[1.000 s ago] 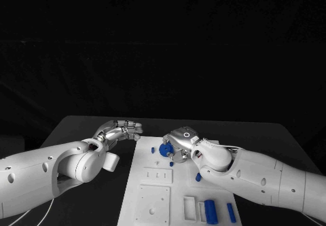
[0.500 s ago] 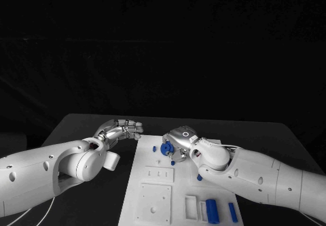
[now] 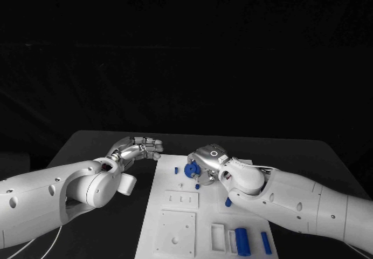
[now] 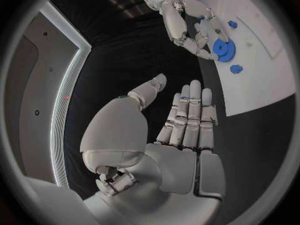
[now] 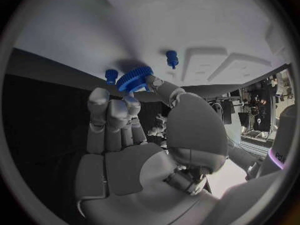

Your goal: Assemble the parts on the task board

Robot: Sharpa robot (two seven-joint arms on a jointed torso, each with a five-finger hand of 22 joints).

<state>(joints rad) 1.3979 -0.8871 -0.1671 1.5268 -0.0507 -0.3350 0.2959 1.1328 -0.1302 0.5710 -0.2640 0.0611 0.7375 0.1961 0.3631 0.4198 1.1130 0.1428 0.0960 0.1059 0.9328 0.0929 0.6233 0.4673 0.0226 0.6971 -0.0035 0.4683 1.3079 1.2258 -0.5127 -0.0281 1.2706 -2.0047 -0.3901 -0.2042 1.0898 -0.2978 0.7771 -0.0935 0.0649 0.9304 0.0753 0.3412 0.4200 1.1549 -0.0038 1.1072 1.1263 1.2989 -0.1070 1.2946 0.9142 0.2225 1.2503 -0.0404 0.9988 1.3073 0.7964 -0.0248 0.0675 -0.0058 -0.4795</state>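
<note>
The blue gear [image 3: 192,170] sits at the far end of the task board [image 3: 177,226], held between the fingertips [image 5: 133,101] of the right robot hand [image 3: 208,162]. The right wrist view shows thumb and fingers closed on the gear's toothed rim, the gear close against the board face. A small blue peg [image 5: 111,75] stands just beside the gear, and a second blue pin [image 5: 172,58] stands apart from it on the board. Whether the gear is seated on a post cannot be determined from these views.

Compared with the pictures of a second and half a second ago, the right robot hand and gear have shifted only slightly; the grip is unchanged. Judgement: the gear placement is in its fine-alignment stage, not yet released.

The left robot hand [image 3: 138,149] hangs over the dark surface [image 3: 93,145] just beside the board's left edge, holding nothing. In the left wrist view its fingers are extended side by side and the thumb stands apart. It has kept its position throughout.

Nearer the robot, a blue cylinder [image 3: 242,241] and a thinner blue rod [image 3: 266,243] lie by the board's near recesses, and another small blue piece [image 3: 228,202] shows beside the right forearm. These remain to be assembled.
</note>
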